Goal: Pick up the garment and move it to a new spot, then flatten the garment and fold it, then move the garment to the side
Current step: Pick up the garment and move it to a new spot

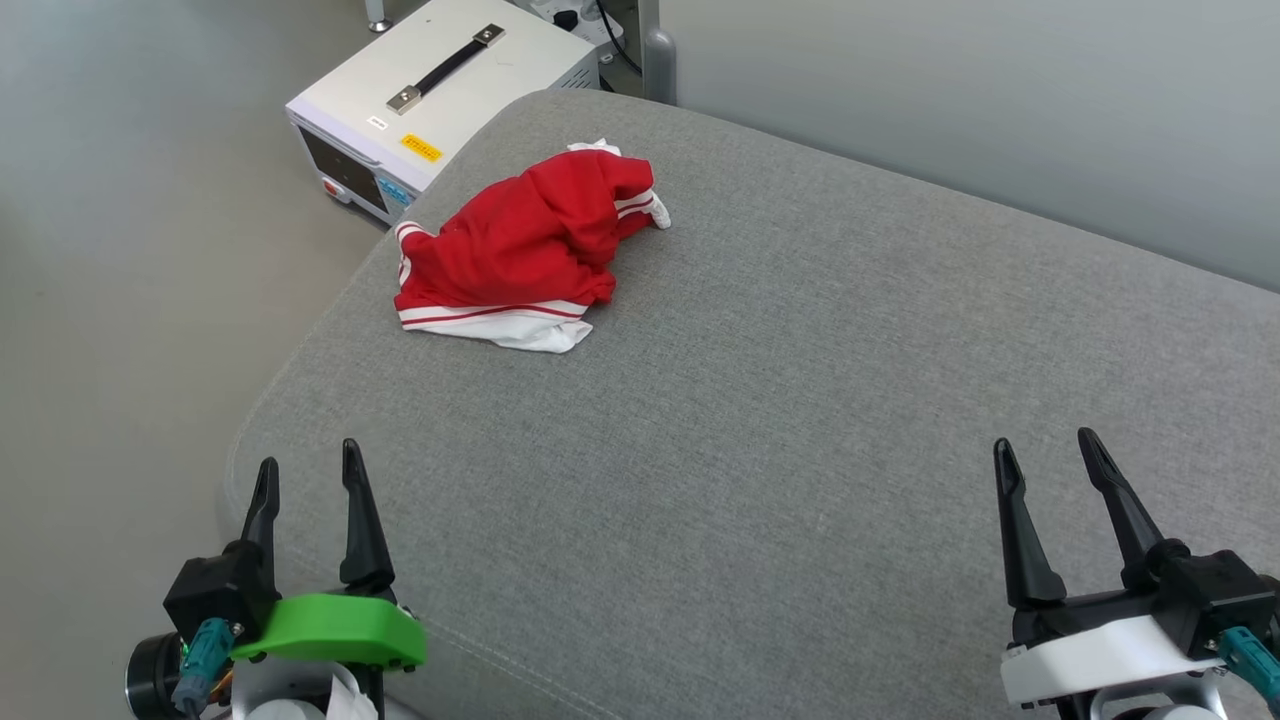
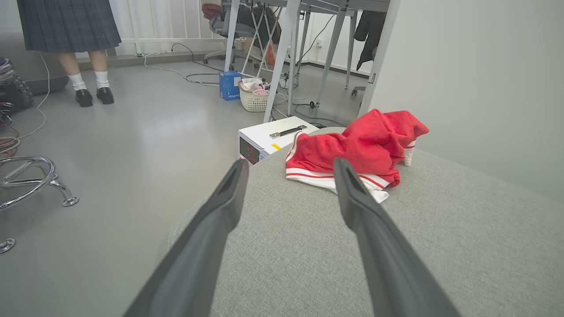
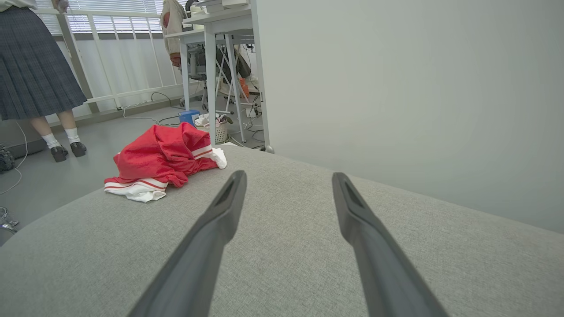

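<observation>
Bright, even daylight; sharp, wide-angle edge distortion.

the left gripper (image 1: 308, 452) sat at the robot's lower left, its two dark fingers (image 1: 360, 530) spread wide and pointing forward, a green cover (image 1: 335, 628) over its wrist. the right gripper (image 1: 1043, 437) mirrored it at the lower right, fingers just as far apart above a white cover (image 1: 1095, 665), both empty.
</observation>
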`<state>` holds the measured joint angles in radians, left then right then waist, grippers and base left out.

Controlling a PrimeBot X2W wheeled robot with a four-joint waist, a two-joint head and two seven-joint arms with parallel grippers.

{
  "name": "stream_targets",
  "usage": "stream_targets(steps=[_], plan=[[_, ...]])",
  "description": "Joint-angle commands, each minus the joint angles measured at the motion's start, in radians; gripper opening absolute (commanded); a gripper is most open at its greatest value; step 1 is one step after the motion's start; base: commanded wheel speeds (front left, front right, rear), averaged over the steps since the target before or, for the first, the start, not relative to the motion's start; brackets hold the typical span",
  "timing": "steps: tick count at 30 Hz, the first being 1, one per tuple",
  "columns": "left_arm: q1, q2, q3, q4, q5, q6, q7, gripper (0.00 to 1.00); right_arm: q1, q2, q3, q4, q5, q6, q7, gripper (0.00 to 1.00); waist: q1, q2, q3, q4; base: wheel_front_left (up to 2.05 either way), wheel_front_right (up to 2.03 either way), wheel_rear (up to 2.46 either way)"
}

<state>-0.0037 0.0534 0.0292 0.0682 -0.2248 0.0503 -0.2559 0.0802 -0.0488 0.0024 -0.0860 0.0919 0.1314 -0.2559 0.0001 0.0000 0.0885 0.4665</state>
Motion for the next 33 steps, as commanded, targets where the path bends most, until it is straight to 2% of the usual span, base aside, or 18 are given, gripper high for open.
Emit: stream_targets(steps=[1, 5, 10, 14, 20, 22, 26, 30, 33], plan=[[-0.024, -0.003, 0.006, 0.005, -0.006, -0.007, -0.006, 1.00, -0.013, -0.001, 0.002, -0.003, -0.005, -0.001, -0.006, 1.00, -0.0001, 0.0000, 0.004, 0.001, 0.00, 0.00, 0.00], [-0.072, -0.003, 0.041, 0.013, 0.021, -0.040, -0.006, 1.00, -0.024, -0.001, 0.008, -0.006, -0.013, -0.001, -0.006, 1.00, -0.0001, 0.0000, 0.020, -0.009, 0.00, 0.00, 0.00], [-0.224, 0.017, 0.127, 0.046, 0.038, -0.117, -0.006, 1.00, -0.051, -0.001, 0.013, -0.017, -0.043, -0.001, -0.006, 1.00, -0.0001, 0.0000, 0.069, -0.033, 0.00, 0.00, 0.00], [-0.378, 0.069, 0.186, 0.103, 0.021, -0.158, -0.006, 1.00, -0.079, -0.001, 0.015, -0.025, -0.072, -0.001, -0.006, 1.00, -0.0001, 0.0000, 0.120, -0.061, 0.00, 0.00, 0.00], [-0.573, 0.153, 0.197, 0.203, -0.034, -0.179, -0.006, 1.00, -0.121, -0.001, 0.026, -0.045, -0.107, -0.001, -0.006, 1.00, -0.0001, 0.0000, 0.194, -0.109, 0.00, 0.00, 0.00], [-0.632, 0.200, 0.158, 0.258, -0.067, -0.180, -0.006, 1.00, -0.134, -0.005, 0.032, -0.052, -0.114, -0.001, -0.006, 1.00, -0.0001, 0.0000, 0.216, -0.125, 0.00, 0.00, 0.00], [-0.730, 0.317, 0.016, 0.359, -0.180, -0.181, 0.016, 1.00, -0.156, -0.018, 0.037, -0.065, -0.116, -0.001, -0.006, 1.00, -0.0001, 0.0000, 0.255, -0.153, 0.00, 0.00, 0.00], [-0.808, 0.440, -0.145, 0.420, -0.287, -0.181, 0.119, 1.00, -0.178, -0.033, 0.040, -0.077, -0.114, -0.001, -0.006, 1.00, -0.0001, 0.0000, 0.293, -0.182, 0.00, 0.00, 0.00], [-0.854, 0.511, -0.261, 0.452, -0.391, -0.181, 0.255, 1.00, -0.188, -0.034, 0.034, -0.081, -0.106, -0.001, -0.006, 1.00, -0.0001, 0.0000, 0.315, -0.200, 0.00, 0.00, 0.00]])
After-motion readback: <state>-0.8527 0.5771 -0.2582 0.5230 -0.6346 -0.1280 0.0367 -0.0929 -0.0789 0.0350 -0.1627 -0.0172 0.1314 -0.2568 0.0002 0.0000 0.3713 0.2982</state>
